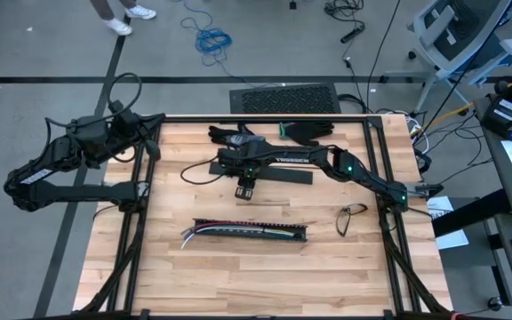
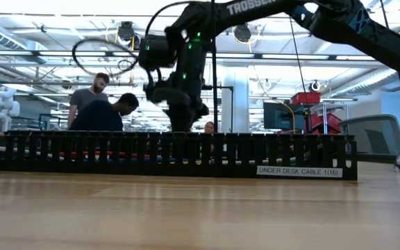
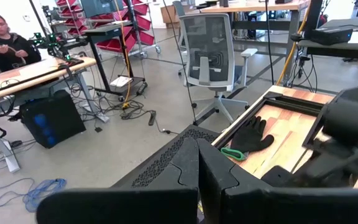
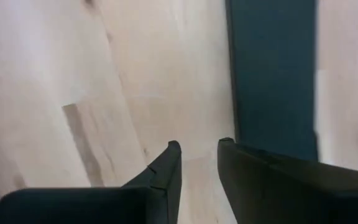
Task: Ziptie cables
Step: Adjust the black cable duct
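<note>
Black slotted duct point(image 2: 176, 154) lies nearest, holding the cables point(image 1: 204, 230) toward the counter's point(image 1: 238, 276) front edge. Right gripper point(image 1: 246, 188) hovers mid-counter, fingers point(image 4: 160, 177) narrowly apart, empty. Left gripper point(image 3: 197, 180), closed, waits off the left edge.

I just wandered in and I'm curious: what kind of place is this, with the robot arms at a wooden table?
Most likely a robotics lab or workshop. Beyond the wooden table there are office chairs, red parts bins on racks, loose cables on the floor, and a person working at a bench.
</note>
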Action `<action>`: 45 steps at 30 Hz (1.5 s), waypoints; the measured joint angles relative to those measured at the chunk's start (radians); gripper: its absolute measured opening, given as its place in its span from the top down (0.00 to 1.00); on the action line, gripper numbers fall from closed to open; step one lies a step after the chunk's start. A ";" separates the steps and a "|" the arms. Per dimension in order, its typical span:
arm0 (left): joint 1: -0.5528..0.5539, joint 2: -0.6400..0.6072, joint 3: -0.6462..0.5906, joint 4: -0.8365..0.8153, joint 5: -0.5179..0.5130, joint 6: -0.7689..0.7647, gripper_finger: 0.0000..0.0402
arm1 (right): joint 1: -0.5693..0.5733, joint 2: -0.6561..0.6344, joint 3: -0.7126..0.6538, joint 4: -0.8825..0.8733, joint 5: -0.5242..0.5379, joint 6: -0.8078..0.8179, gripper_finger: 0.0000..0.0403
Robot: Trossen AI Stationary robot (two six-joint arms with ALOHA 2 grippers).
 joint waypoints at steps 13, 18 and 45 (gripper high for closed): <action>0.000 0.001 0.000 -0.012 0.157 -0.001 1.00 | -0.012 -0.248 0.002 -0.308 0.212 0.016 0.63; 0.000 0.018 0.000 -0.022 0.267 -0.002 1.00 | 0.019 -0.324 0.002 -0.366 0.213 0.091 0.68; -0.279 0.563 -0.164 0.713 0.309 -0.403 1.00 | 0.428 -0.740 -0.048 -0.367 0.625 0.396 1.00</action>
